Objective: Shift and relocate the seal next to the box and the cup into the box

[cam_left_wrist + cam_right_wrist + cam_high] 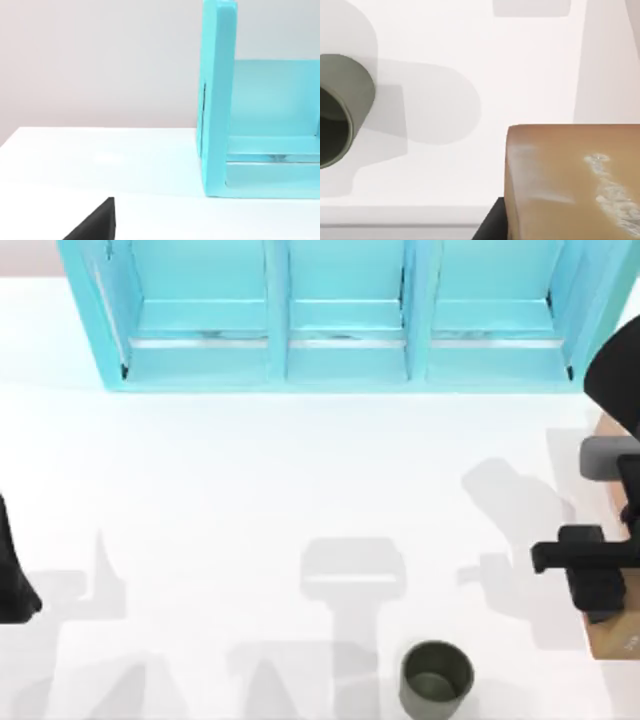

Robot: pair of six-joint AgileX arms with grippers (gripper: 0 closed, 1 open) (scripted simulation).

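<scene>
The cup (436, 680) stands upright on the white table (300, 470) at its near edge, mouth up and with nothing in it, a little right of the middle. In the right wrist view the cup (342, 107) shows its thick olive-grey wall and dark inside, with bare table between it and the seal (570, 185). The seal is a tan block with a whitish mark on the face that shows, and a dark part of the right gripper (492, 224) lies right against its edge. In the top view, right of the cup and slightly farther back, a tan corner carrying a faint pale mark, seemingly the seal (615, 642), sits at the table's right edge. The right gripper (592, 580) hangs just behind it. Whether this gripper is spread, closed or pinching the block cannot be told. Farther back from the cup along the same edge, beyond the arm, a tan-orange strip shows that looks like the box (606, 436). The arm hides whether it meets the seal. Well to the left of the cup, the left arm (14, 575) sits parked at the table's left edge. The left gripper (95, 222) shows as a dark wedge low in its wrist view, its state not readable. Farthest from the cup, the turquoise shelf cabinet (345, 350) spans the back of the table, and its side panel (217, 100) shows in the left wrist view.
</scene>
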